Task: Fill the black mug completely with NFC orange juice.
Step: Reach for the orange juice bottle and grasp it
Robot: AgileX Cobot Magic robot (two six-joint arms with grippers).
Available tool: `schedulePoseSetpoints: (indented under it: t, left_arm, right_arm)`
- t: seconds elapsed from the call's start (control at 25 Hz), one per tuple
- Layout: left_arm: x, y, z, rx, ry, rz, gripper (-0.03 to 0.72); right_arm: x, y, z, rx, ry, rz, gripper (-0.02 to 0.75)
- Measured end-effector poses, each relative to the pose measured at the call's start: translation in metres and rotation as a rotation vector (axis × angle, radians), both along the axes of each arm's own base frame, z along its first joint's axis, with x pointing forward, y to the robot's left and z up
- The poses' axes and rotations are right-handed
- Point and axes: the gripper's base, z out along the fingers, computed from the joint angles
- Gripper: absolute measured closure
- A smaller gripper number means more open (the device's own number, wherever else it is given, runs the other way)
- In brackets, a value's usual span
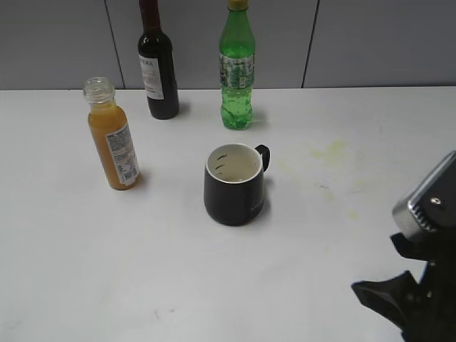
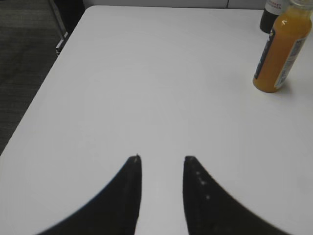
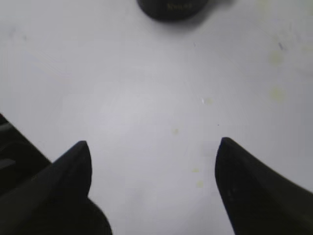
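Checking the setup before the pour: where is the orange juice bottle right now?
In the exterior view, the orange juice bottle stands upright on the table's left side, left of the black mug and front-left of the dark wine bottle.

Black mug (image 1: pixel 234 192), orange juice (image 1: pixel 112 149)

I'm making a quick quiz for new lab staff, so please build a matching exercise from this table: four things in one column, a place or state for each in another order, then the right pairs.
Things:
1. juice bottle
2. black mug
3. green bottle
4. wine bottle

Places or states:
A. at the back, right of the dark bottle
B. mid-table, no juice in it
C. at the left, capless, nearly full
D. at the back, nearest the orange bottle

Pairs: 1-C, 2-B, 3-A, 4-D
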Motion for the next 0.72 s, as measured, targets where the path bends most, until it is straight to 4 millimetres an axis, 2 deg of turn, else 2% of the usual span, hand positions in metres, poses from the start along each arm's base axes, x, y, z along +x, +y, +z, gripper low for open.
schedulePoseSetpoints:
  t: [0.2, 0.32, 0.52, 0.72]
  left_arm:
    - [0.000, 0.000, 0.000, 0.000, 0.000, 0.000, 0.454]
    - [0.000, 0.000, 0.000, 0.000, 0.000, 0.000, 0.454]
    - [0.000, 0.000, 0.000, 0.000, 0.000, 0.000, 0.454]
    - [0.000, 0.000, 0.000, 0.000, 0.000, 0.000, 0.454]
  right_arm:
    - [-0.022, -0.022, 0.014, -0.116, 0.105, -0.022, 0.142]
    - [-0.035, -0.033, 0.023, -0.122, 0.110, -0.027, 0.143]
    - [-0.052, -0.054, 0.045, 0.006, -0.032, -0.082, 0.143]
    - [-0.067, -0.084, 0.060, 0.107, -0.194, -0.330, 0.143]
